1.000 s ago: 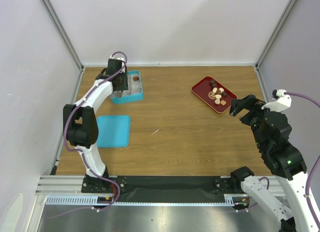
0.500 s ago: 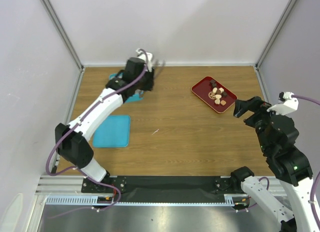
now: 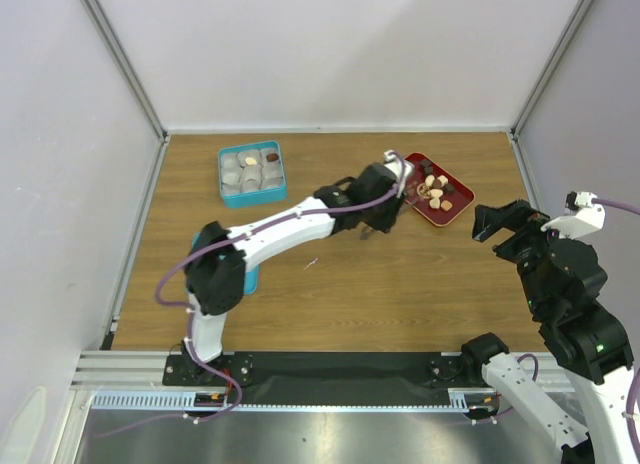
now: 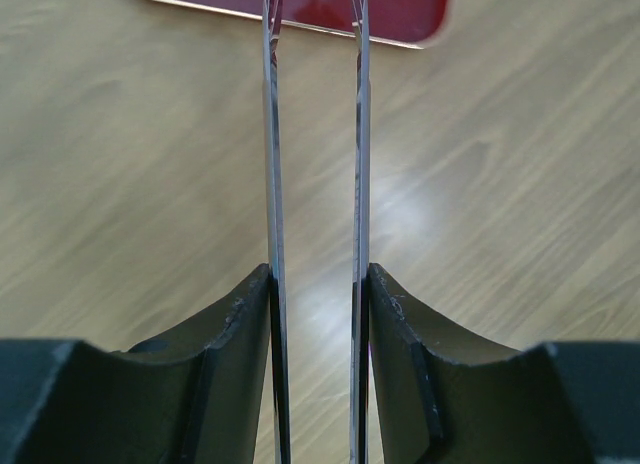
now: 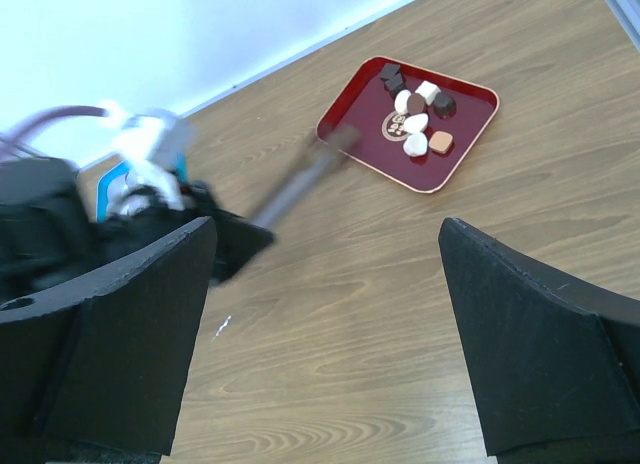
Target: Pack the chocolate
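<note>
The chocolate (image 3: 435,190) lies as several small brown, tan and cream pieces on a red tray (image 3: 458,210), also visible from the right wrist (image 5: 415,114). More pieces sit in a teal box (image 3: 253,201) at the back left. My left gripper (image 3: 380,206) is shut on long metal tongs (image 4: 272,134), whose two blades run forward with a gap between them and nothing held there. The blade ends reach the near edge of the red tray (image 4: 400,14). My right gripper (image 3: 500,224) hovers open and empty to the right of the tray.
A teal lid (image 3: 251,277) lies flat at the left, mostly hidden under my left arm. White walls with metal posts close in the table on three sides. A small white scrap (image 3: 311,263) lies on the wood mid-table.
My left arm has swung from over the teal box rightward across the table to the red tray, carrying the tongs. My right gripper has drifted slightly right and toward the near edge, still open.
</note>
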You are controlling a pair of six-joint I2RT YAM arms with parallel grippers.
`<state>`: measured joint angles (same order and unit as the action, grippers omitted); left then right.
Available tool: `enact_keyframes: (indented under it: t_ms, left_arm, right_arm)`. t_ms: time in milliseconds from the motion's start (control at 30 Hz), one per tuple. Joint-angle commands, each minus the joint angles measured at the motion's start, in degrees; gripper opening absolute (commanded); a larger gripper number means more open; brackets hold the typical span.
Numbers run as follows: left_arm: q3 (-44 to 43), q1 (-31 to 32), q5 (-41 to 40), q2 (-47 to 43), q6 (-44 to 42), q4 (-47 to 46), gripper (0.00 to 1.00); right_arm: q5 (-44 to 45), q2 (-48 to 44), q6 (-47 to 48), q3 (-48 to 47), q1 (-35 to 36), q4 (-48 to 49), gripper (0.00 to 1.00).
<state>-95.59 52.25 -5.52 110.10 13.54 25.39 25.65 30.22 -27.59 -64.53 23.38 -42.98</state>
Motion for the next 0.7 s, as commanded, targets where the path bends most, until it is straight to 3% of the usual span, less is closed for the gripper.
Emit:
enact_keyframes:
  t_ms: [0, 433, 667]
  left_arm:
    - [-6.26, 1.98, 0.77, 3.78, 1.84, -2.53, 0.46]
    - [-18.57, 3.03, -2.3, 15.22, -0.44, 0.8, 0.49]
    - [-20.34, 2.95, -1.25, 18.3, -0.18, 1.16, 0.49]
  right_arm:
    - [0.72, -0.86, -0.27, -1.74, 0.0, -0.17, 0.99]
    - [0.89, -1.21, 0.7, -1.47, -0.17, -0.09, 1.0]
    - [1.07, -1.04, 0.96, -1.56, 0.0, 0.0, 1.0]
